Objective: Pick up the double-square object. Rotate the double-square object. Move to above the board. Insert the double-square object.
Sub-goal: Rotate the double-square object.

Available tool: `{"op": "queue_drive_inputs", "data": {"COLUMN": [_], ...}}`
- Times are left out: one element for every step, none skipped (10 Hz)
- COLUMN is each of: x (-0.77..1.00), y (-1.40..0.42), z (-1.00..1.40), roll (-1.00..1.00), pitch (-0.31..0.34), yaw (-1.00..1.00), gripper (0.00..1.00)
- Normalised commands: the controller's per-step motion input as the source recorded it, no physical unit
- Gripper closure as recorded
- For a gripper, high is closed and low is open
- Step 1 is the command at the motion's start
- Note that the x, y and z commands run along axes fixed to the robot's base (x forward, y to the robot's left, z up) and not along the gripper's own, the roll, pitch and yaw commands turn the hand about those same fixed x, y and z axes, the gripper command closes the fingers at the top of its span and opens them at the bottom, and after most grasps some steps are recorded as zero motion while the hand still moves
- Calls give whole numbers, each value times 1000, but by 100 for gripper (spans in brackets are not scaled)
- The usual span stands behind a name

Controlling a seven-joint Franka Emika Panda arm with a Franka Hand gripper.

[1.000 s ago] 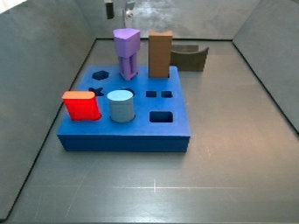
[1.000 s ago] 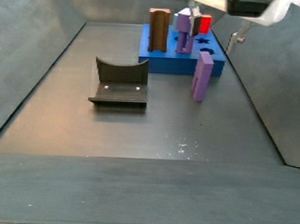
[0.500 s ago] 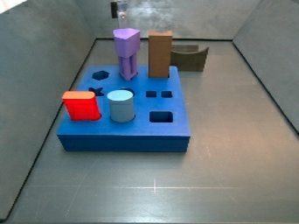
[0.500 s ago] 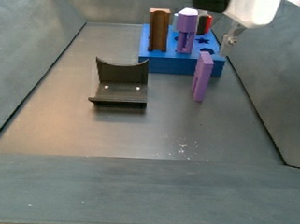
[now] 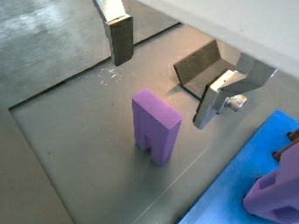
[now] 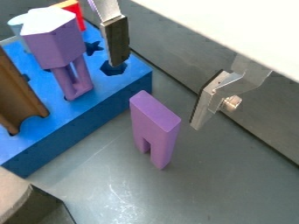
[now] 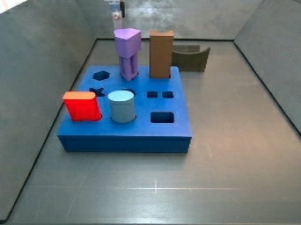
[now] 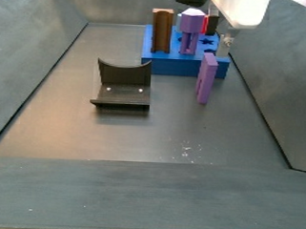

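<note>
Change since earlier: gripper [image 6: 162, 72] had turned in place; the blocks and the board had not moved.
Gripper: jaws spread wide and empty, hanging above the purple piece; in both wrist views the two silver fingers [image 5: 121, 38] stood well apart, one on each side of the piece and clear of it.
Gripper in a side view: its pale body [image 8: 240, 7] showed at the upper edge, a silver finger in sight below it.
Double-square object: it stood upright on the grey floor [image 5: 70, 140] directly below the open jaws, between the fingers' lines, touching neither.
Its look: purple, a flat slab-like block [image 6: 153, 129], wider than deep, with a slot cut up from its lower end that split the foot into two legs.
Board: thick blue slab [image 6: 61, 123] just beside the piece, under one finger's side [image 6: 114, 38].
On the board: purple pointed prism [image 7: 127, 52], tall brown block [image 7: 161, 54], red block [image 7: 81, 106], pale blue cylinder [image 7: 121, 106].
Fixture: dark bracket [image 8: 120, 84] on the floor, well apart from the gripper.
</note>
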Motion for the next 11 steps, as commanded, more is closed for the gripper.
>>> {"op": "queue_drive_inputs", "data": {"x": [31, 0, 4, 20, 23, 26, 24, 26, 29, 33, 40], "y": [17, 0, 0, -1, -5, -9, -8, -7, -8, -8, -7], "z": [-29, -1000, -1000, -1000, -1000, -914, -828, -656, -528, -405, -251], "roll": [-20, 0, 0, -2, -7, -14, -19, -28, -35, -42, -50], "pitch": [-33, 0, -4, -23, -32, -43, -43, -47, -48, -47, -45], "yaw": [-206, 0, 38, 39, 36, 28, 25, 22, 19, 20, 19], "gripper": [0, 0, 0, 0, 0, 0, 0, 0, 0, 0, 0]}}
